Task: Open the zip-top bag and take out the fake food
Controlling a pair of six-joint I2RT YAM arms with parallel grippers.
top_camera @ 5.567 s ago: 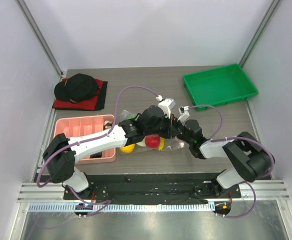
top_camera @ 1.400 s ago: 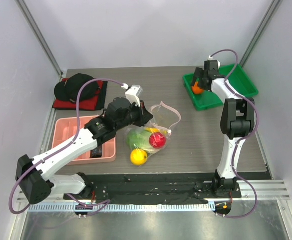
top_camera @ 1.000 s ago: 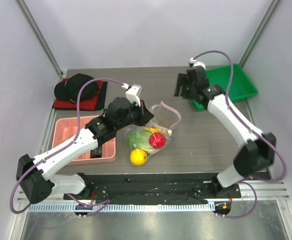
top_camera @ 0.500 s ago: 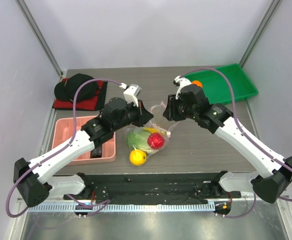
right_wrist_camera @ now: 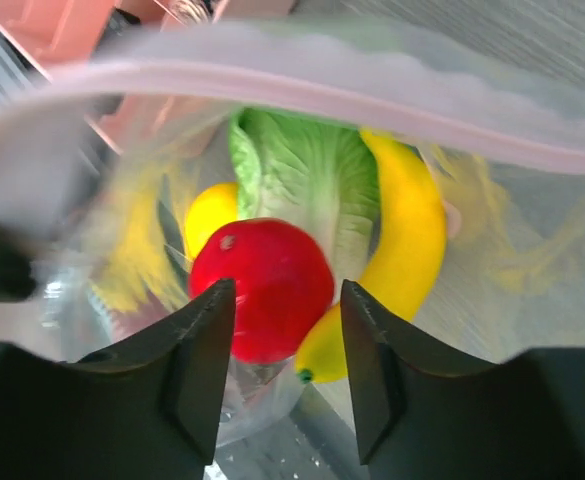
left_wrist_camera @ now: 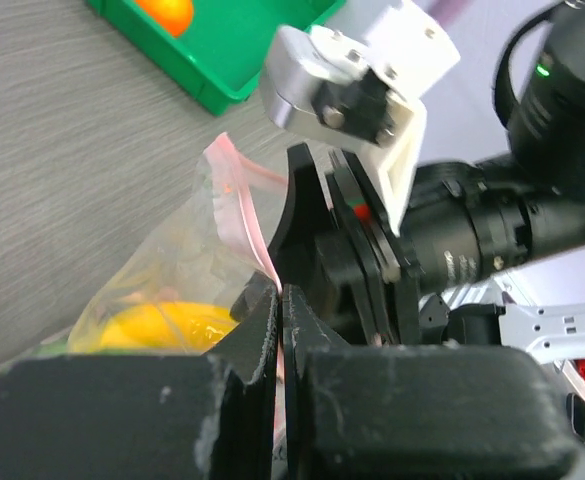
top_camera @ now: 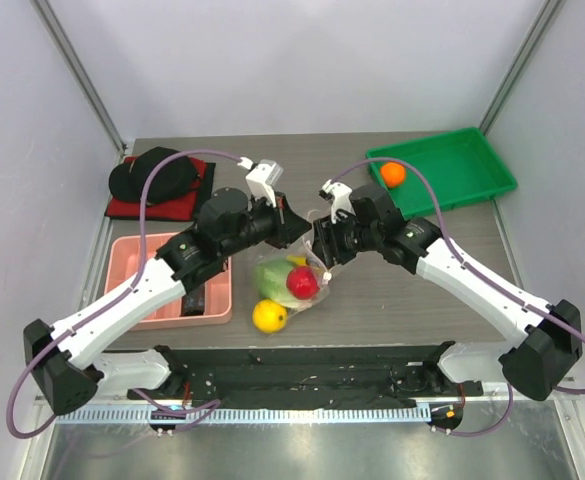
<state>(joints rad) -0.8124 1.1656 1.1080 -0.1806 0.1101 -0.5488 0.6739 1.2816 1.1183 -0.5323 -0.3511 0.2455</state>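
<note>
We find the bag (top_camera: 322, 288) lying mid-table with its mouth facing the far side. The left gripper (left_wrist_camera: 280, 300) is pinched closed on the bag's pink zip strip (right_wrist_camera: 322, 80) and holds the rim up. The right gripper (right_wrist_camera: 287, 350) is at the mouth, fingers apart with nothing gripped. The red fruit (right_wrist_camera: 262, 290) lies just ahead of its tips.

We judge the film thin, soft and slippery, so it would likely sag shut if the rim were let go. The toys look light, hard and smooth. The red fruit is round, so we would pinch it across its widest middle to stop it squirting out.

Behind it, 1 banana (right_wrist_camera: 412, 250) and 1 cabbage (right_wrist_camera: 307, 180) press close, with 1 lemon (right_wrist_camera: 212, 215) deeper in. The zip strip hangs across the top of the mouth and could snag the fingers, and the 2 grippers are very near each other.

The green tray (top_camera: 472, 185) at far right holds 1 orange (top_camera: 393, 173). The pink tray (top_camera: 147, 255) on the left is close beside the bag, and a cap (top_camera: 152, 172) on the left is well apart from it.
</note>
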